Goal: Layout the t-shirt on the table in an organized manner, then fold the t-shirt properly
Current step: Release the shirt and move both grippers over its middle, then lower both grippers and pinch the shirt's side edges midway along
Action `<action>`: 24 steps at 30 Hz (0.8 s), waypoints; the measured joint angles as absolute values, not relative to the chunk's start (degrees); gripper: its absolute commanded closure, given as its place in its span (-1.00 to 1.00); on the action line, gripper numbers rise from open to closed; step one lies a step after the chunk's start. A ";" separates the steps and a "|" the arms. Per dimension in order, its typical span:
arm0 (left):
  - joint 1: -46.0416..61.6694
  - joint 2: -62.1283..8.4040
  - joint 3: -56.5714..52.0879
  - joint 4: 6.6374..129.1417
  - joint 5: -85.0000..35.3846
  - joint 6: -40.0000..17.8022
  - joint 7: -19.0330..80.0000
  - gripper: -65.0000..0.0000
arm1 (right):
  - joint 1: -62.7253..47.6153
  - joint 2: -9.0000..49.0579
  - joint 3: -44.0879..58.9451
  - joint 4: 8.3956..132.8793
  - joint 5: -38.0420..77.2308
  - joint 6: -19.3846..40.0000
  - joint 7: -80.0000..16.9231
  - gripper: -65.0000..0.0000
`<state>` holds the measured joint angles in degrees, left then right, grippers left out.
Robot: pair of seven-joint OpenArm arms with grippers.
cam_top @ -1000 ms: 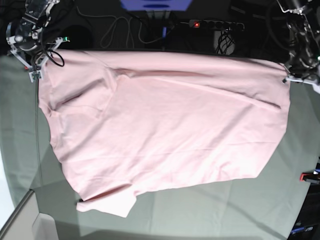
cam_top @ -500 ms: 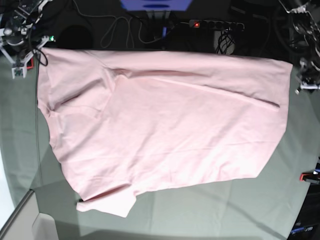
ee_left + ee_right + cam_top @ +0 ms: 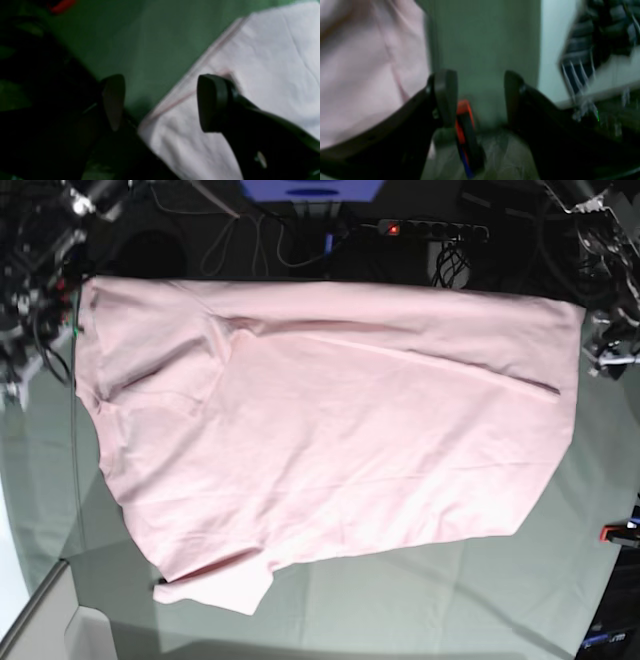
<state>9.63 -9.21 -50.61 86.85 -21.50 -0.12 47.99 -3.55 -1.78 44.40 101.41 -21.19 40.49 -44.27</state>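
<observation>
So the t-shirt lies spread nearly flat across the table, plain pink side up, slightly askew with one sleeve bunched at the near edge; laying out looks mostly done to me, and no fold is made yet. My left pincer is spread wide, one finger over the hem, pinching nothing. My right pincer is likewise spread, empty, just off the cloth beside a red clamp. Only the base view shows the whole shirt; the wrist views show my jaws.
</observation>
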 measured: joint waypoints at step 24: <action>-13.61 -20.01 -41.56 61.89 -21.65 -0.08 37.74 -0.35 | 31.53 9.37 32.51 40.40 -21.58 40.23 -20.60 -0.01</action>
<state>-13.61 -20.01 -41.56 61.89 -21.65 -0.08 37.74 31.53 9.37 32.51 40.40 -21.58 40.23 -20.60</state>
